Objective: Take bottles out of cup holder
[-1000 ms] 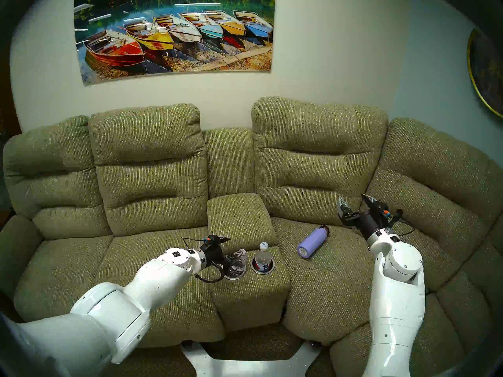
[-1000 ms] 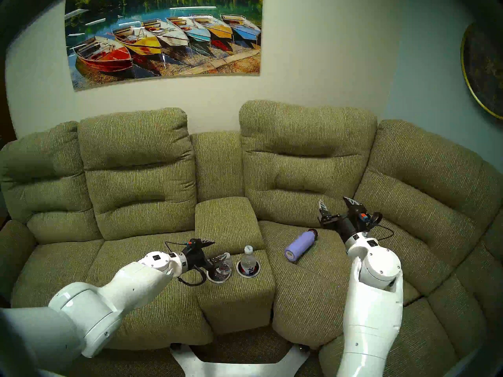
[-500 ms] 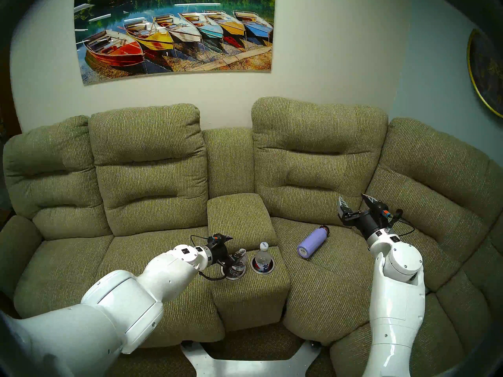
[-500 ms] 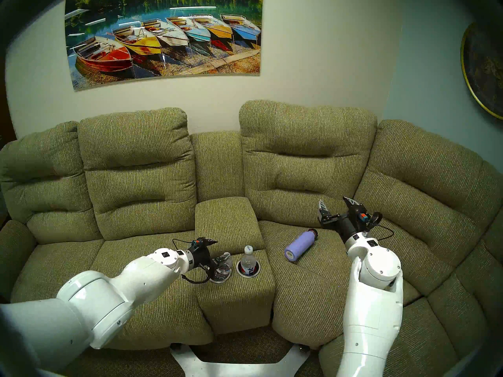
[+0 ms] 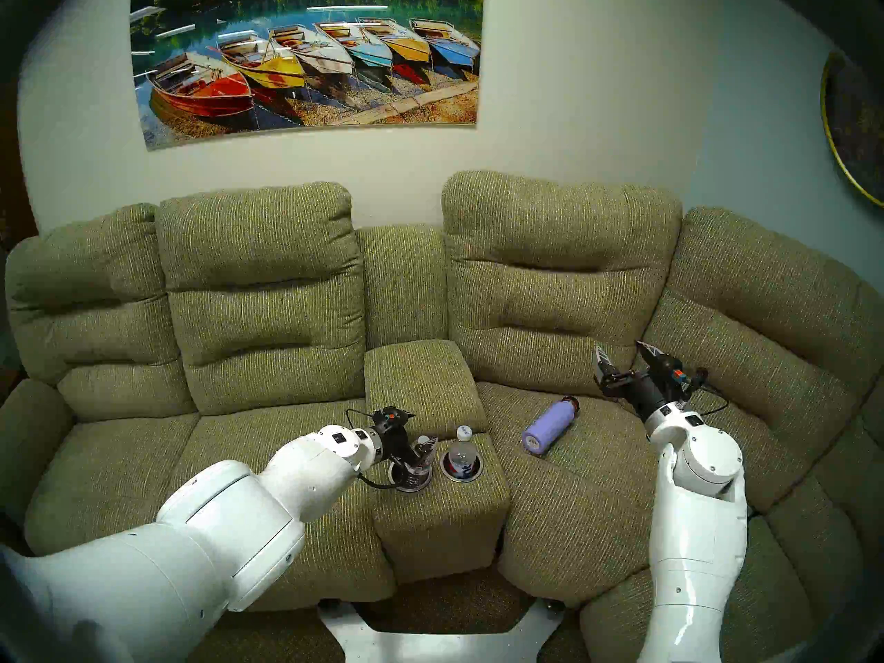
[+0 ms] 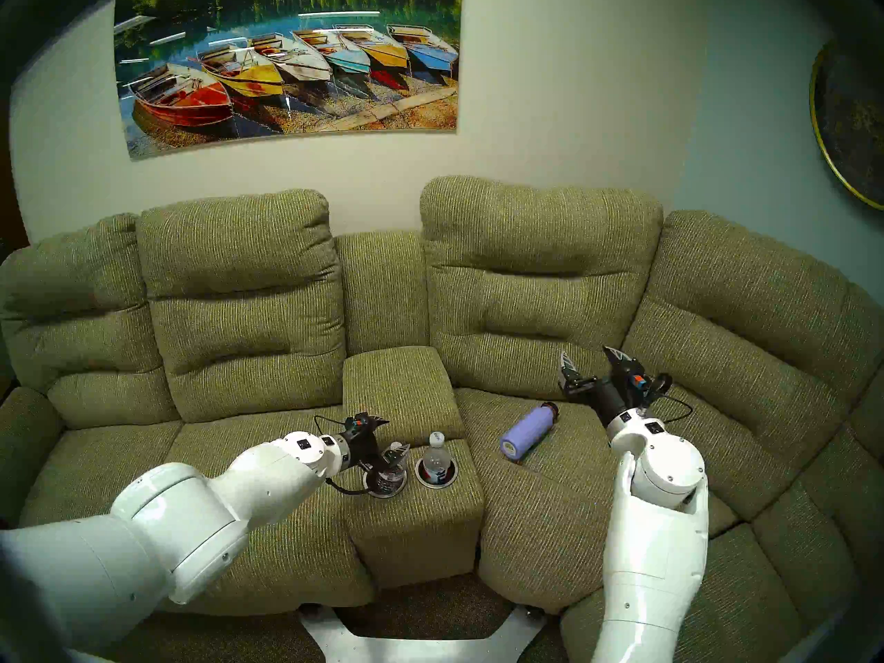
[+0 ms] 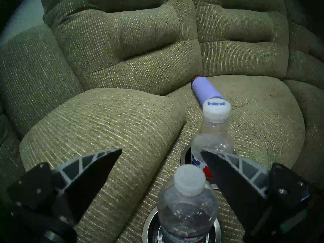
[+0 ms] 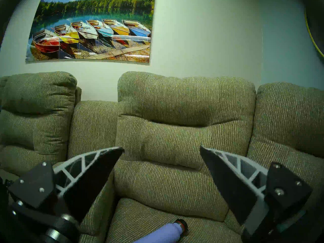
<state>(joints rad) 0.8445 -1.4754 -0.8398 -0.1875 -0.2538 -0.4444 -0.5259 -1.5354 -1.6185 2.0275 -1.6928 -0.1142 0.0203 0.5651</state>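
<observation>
Clearly "hint" | cap (image 7: 216,109) | red-white-blue-label bottle (image 7: 211,141) | cup holder (image 7: 149,226)

Dim greenish indoor light, dark fisheye rims, soft focus.

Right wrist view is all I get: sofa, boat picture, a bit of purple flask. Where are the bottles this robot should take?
Observer: Both stand in the cup holders on the sofa's centre console, to the left of that flask.
Operator: Is anything near them?
Observer: The left gripper. Its open fingers sit either side of the left bottle, not closed on it.
Operator: And the other one?
Observer: The right bottle stands untouched in its well, with "hint" printed on its white cap.
</observation>
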